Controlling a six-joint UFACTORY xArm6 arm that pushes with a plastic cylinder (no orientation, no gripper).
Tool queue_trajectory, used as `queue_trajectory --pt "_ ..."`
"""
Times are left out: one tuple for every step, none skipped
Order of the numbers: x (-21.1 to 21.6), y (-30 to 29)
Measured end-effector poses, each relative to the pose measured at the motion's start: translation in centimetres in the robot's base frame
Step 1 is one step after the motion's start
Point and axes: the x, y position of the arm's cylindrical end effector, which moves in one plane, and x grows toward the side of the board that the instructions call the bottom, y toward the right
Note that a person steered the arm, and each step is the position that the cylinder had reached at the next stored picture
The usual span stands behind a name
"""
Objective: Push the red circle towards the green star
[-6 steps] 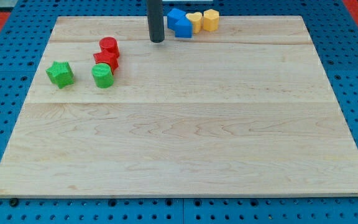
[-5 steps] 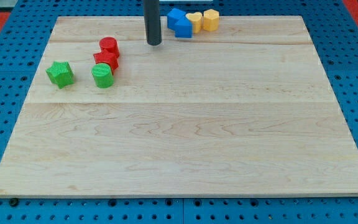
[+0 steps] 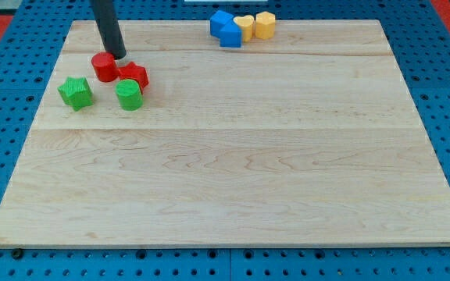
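Observation:
The red circle (image 3: 105, 67) lies on the wooden board near the view's upper left. My tip (image 3: 118, 55) stands just above and to the right of it, touching or nearly touching its edge. The green star (image 3: 76, 92) sits below and left of the red circle, a short gap apart. A second red block (image 3: 133, 75) lies right beside the red circle on its right. A green round block (image 3: 129, 94) sits just below that red block.
At the view's top edge stand two blue blocks (image 3: 226, 29), a yellow heart (image 3: 244, 27) and a yellow block (image 3: 266, 24) in a cluster. The board's left edge (image 3: 49, 97) is close to the green star.
My tip has swept left from the board's top middle to the red circle. The red circle has slid left and down, off the other red block's top, closer to the green star.

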Motion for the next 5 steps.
queue_trajectory --pt "0.0 2.0" --pt "0.3 3.9" --pt "1.1 3.1" --pt "2.3 2.0" --pt "3.4 0.5"
